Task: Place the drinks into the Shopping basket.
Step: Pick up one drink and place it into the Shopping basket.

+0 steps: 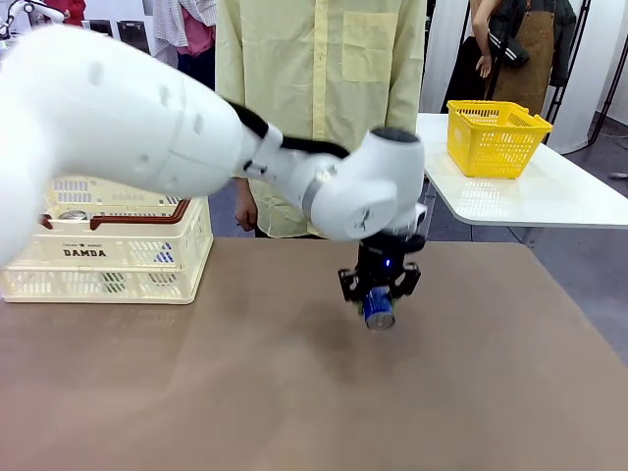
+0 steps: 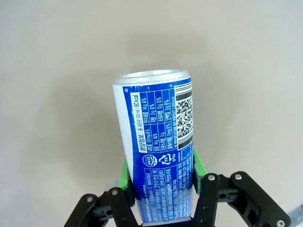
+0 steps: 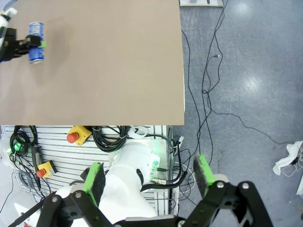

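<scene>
Shopping basket [image 1: 108,257] on counter's left end; silver tops and blue print visible through slots, so some drinks probably inside already. Left gripper [image 1: 379,306] mid-counter, fingers [image 2: 198,165] clenched on blue can [image 2: 158,146], can apparently just above counter [image 1: 294,392], well apart from basket: carry and release left. Right gripper [image 3: 147,179] fingers released, empty, off counter over grey floor, cables. Counter tan, bare. Yellow basket [image 1: 496,137] on white table behind; person in pale yellow shirt [image 1: 319,98] at far side.

"DAMDA" on Shopping basket [image 1: 108,257]
</scene>
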Tool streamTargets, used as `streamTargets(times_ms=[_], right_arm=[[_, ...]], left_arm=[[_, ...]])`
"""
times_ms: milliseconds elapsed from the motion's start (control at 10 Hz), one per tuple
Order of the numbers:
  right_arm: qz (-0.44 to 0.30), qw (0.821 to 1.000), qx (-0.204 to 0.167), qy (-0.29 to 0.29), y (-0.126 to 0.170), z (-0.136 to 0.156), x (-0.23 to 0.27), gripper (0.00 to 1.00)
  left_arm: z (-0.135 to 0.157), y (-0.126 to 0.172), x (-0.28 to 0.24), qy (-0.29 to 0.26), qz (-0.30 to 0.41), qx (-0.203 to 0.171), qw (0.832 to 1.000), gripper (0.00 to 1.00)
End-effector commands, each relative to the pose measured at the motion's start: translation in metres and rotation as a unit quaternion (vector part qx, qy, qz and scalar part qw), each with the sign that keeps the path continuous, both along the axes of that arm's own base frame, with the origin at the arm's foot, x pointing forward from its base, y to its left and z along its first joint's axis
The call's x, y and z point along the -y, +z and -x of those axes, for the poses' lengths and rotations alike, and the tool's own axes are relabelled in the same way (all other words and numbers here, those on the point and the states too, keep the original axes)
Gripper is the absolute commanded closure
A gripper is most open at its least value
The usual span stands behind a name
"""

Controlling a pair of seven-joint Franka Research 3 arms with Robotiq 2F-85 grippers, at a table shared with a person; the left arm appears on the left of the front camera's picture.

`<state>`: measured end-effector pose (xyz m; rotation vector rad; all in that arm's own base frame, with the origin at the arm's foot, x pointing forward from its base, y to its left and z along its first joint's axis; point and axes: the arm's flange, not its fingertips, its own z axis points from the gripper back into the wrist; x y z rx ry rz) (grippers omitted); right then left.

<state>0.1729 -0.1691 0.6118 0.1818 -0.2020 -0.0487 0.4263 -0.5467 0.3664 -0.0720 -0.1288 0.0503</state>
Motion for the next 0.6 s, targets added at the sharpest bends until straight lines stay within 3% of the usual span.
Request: streamTargets(times_ms=[0,300,400,500], right_arm=[[0.002,1.0,0.002,0.001,0.001,-0.001,-0.002,0.0],[0.002,1.0,0.002,0.001,0.001,-0.001,-0.002,0.0],[0.002,1.0,0.002,0.001,0.001,-0.001,-0.002,0.0],[0.002,1.0,0.002,0.001,0.001,-0.001,-0.002,0.0]], left_arm=[[0.039,0.083,-0.023,-0.006,0.001,0.011,1.0,1.0],[0.106,0.162,-0.05,-0.057,0.0,0.015,0.998,1.0],[0.134,0.186,-0.066,-0.05,-0.016,0.042,0.998,1.0],[0.158,0.198,-0.078,-0.089,-0.008,0.038,0.995,1.0]])
